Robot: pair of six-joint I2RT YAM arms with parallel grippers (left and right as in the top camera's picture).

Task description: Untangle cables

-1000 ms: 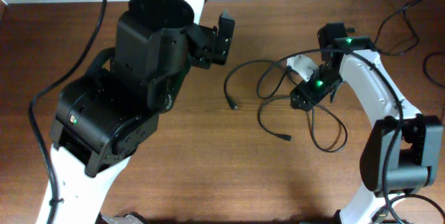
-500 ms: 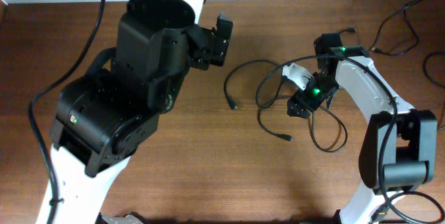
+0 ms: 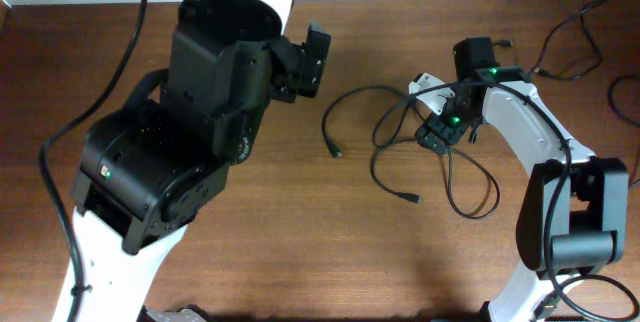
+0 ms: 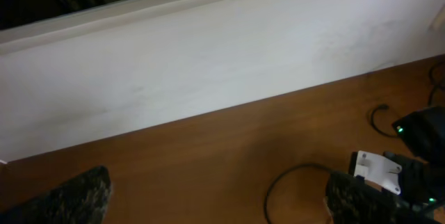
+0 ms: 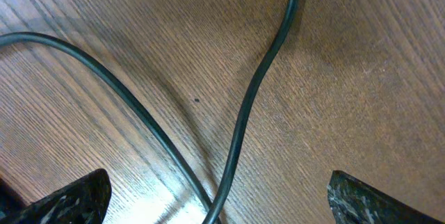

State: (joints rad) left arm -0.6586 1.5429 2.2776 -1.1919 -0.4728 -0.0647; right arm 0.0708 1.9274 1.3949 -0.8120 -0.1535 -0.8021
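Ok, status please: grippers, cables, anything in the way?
Left gripper open, raised, away from cables. Right gripper open, low over cables, straddling two strands, ungripped. No obstacle seen.

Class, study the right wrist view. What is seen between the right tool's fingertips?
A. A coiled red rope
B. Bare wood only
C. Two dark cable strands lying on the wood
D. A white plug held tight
C: two strands of the cables run across the table between the fingertips of the open right tool, and neither strand is gripped.
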